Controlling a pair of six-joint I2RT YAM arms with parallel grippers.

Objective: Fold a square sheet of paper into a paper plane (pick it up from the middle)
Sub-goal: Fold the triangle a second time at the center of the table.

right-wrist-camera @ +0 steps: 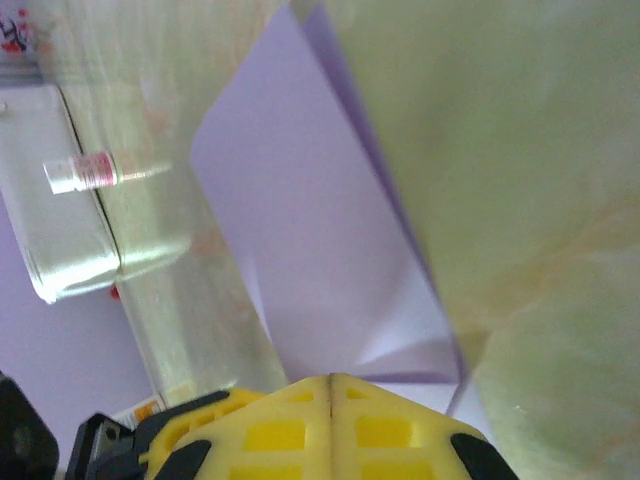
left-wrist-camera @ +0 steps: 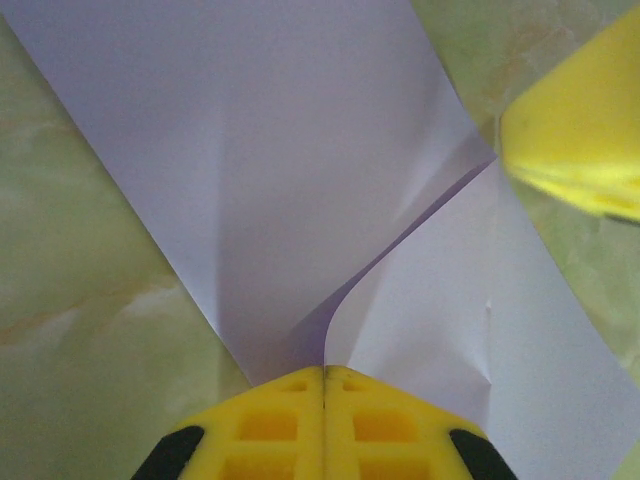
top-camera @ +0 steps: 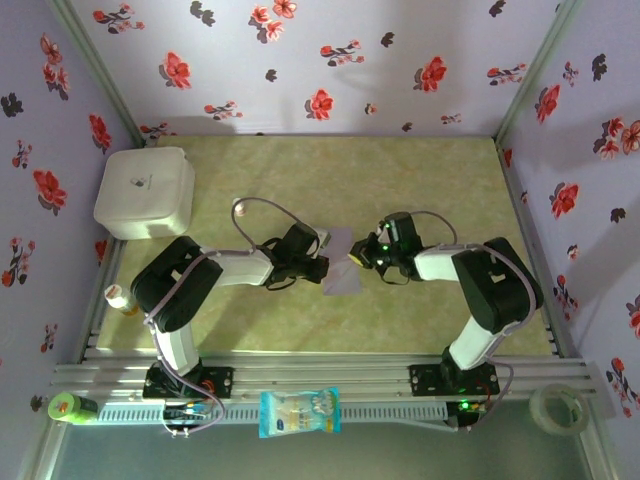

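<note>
The square sheet of paper [top-camera: 343, 272] lies pale lilac on the green mat between my two grippers, with one part folded over. In the left wrist view the sheet [left-wrist-camera: 300, 150] spreads ahead, and a raised flap curls down into the seam of my left gripper [left-wrist-camera: 323, 370], which is shut on its edge. From above, the left gripper [top-camera: 322, 267] sits at the sheet's left edge. My right gripper [top-camera: 358, 256] is at the upper right edge. Its yellow fingers [right-wrist-camera: 330, 378] are shut, tips on the paper [right-wrist-camera: 300, 220] beside a crease. One right finger [left-wrist-camera: 575, 130] shows blurred ahead of the left gripper.
A white rounded box [top-camera: 145, 190] stands at the back left. A small bottle [top-camera: 120, 298] lies at the mat's left edge. On the front rail are a blue-and-white packet [top-camera: 299, 412], a green item [top-camera: 70, 407] and a tape roll [top-camera: 556, 408]. Floral walls enclose three sides.
</note>
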